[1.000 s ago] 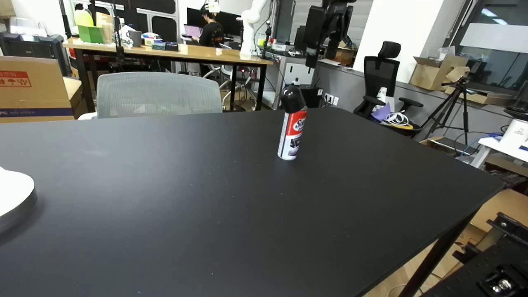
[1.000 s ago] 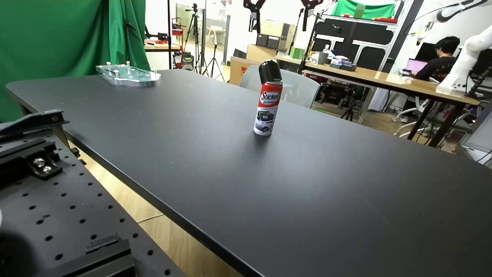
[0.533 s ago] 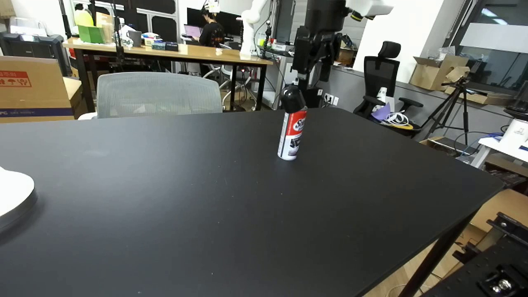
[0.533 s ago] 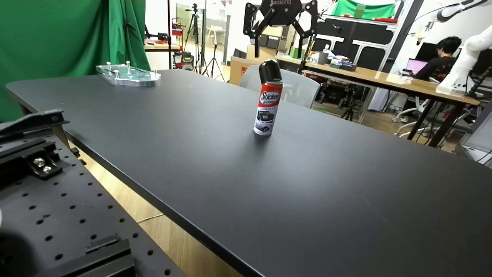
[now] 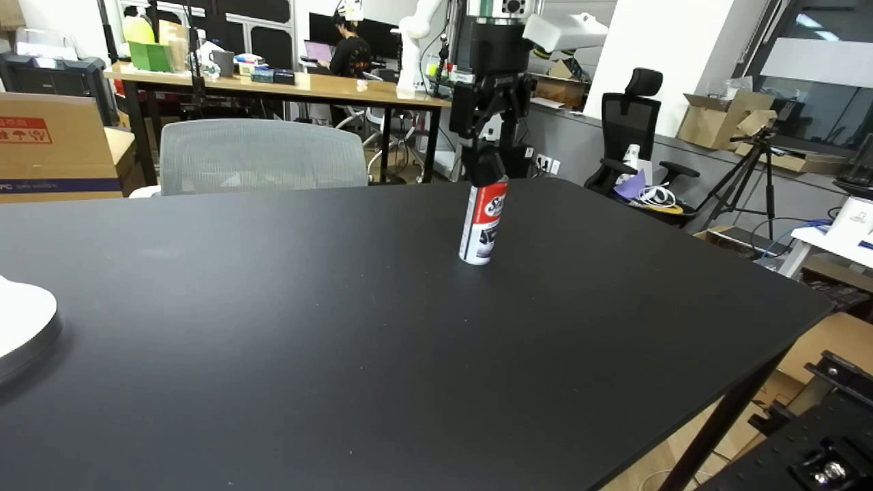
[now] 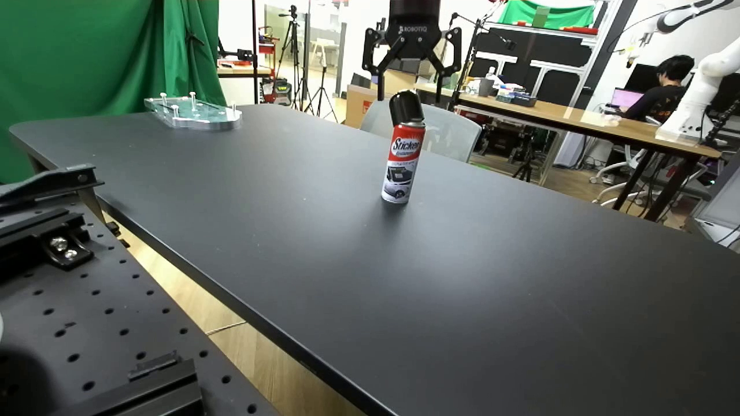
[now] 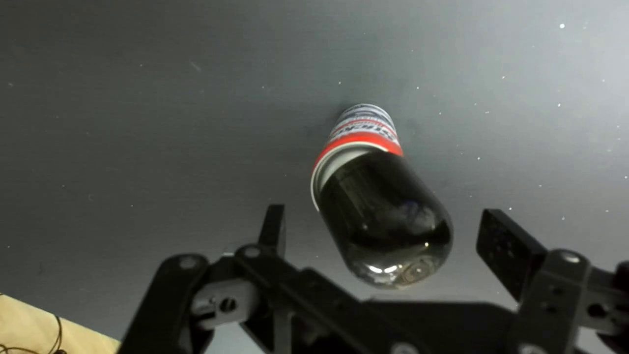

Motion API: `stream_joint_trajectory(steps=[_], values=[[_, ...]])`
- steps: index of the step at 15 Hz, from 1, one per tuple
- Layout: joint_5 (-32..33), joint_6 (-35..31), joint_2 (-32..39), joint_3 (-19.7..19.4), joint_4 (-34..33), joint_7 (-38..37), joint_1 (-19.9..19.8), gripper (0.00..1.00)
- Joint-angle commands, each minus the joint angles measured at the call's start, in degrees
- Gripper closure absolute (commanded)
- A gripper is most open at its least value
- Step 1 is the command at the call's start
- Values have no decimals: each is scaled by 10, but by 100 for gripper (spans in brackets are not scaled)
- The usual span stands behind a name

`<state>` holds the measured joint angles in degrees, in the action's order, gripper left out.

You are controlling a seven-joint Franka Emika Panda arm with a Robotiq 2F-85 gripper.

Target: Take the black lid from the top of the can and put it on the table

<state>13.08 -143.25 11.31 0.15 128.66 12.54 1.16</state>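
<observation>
The red and white can (image 6: 402,167) stands upright on the matte black table (image 6: 289,196); it shows in both exterior views (image 5: 481,225). The black lid (image 6: 406,108) sits tilted on top of the can, leaning to one side. In the wrist view the lid (image 7: 388,211) hides much of the can's rim, and part of the can (image 7: 362,130) shows behind it. My gripper (image 6: 409,96) is open and points down at the lid's top. In the wrist view one finger is on each side of the lid, with visible gaps, and the gripper (image 7: 383,221) holds nothing.
A clear plate with bolts (image 6: 196,112) lies at the table's far corner. A white rounded object (image 5: 24,320) is at the table's edge. A grey chair (image 5: 262,157) stands behind the table. A black perforated plate (image 6: 104,289) is beside the table's near edge.
My open gripper has come down from above to the lid's height and shifted slightly left in both exterior views. The can and the lid have not moved.
</observation>
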Motion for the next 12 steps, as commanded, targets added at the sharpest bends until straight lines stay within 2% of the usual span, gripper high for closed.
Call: stream_joint_trajectory(steps=[1,6,7,12], values=[[0,13,14,4,-26,-22,5,26],[-9,14,5,8,-24,-17,5,63],[-13,14,1,10,-22,-14,5,66],[-46,6,-30,21,-6,1,1,67]])
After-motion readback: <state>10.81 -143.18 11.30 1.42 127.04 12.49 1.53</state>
